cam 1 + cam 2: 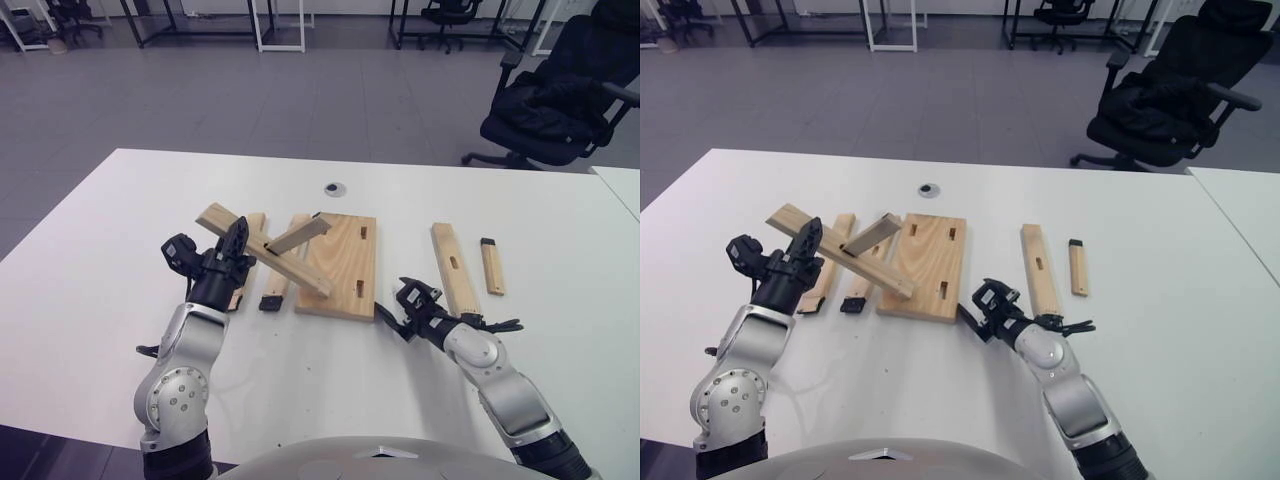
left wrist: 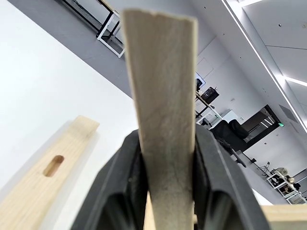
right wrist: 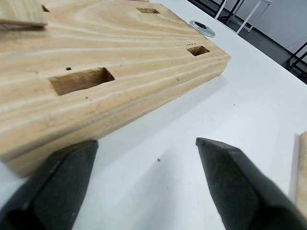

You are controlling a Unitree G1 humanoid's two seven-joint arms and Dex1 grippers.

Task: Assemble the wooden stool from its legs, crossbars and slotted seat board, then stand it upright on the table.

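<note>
The seat board (image 1: 338, 265) lies flat mid-table (image 1: 120, 230), a grommet (image 1: 332, 187) behind it. Left of it lie two legs (image 1: 283, 275) side by side. Above them the left gripper (image 1: 240, 245) holds a slanted plank (image 1: 290, 268) reaching over the board's left edge. Right of the board lie a slotted leg (image 1: 453, 268), then a short crossbar (image 1: 491, 267). The right gripper (image 3: 146, 143) sits at the board's near right corner.
</note>
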